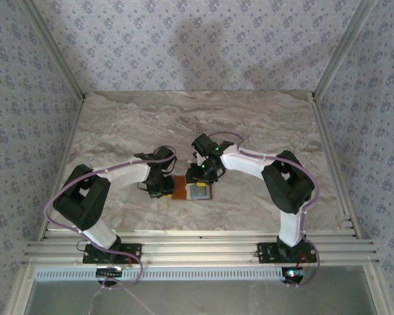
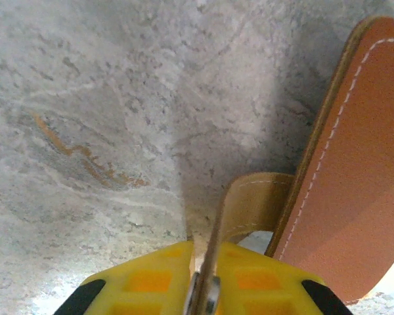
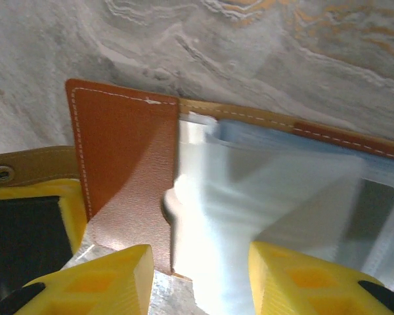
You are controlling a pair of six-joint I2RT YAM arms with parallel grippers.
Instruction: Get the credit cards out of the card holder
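The brown leather card holder (image 1: 192, 191) lies open on the marble between both arms, its grey-blue pockets (image 3: 295, 141) facing up. My left gripper (image 2: 203, 266) is shut on the holder's tan leather strap (image 2: 253, 200), at the holder's left edge (image 1: 161, 189). My right gripper (image 3: 200, 275) hovers over the inner pockets (image 1: 201, 176), open. A whitish, blurred plastic sleeve (image 3: 217, 216) lies between its yellow fingers (image 3: 105, 282) with a gap on the left side. A dark card (image 3: 374, 210) shows through the right pocket.
The marble tabletop (image 1: 184, 125) stretches behind the holder to the patterned back wall. Aluminium rails (image 1: 197, 249) run along the near edge by the arm bases, and side frames border the table on the left and right.
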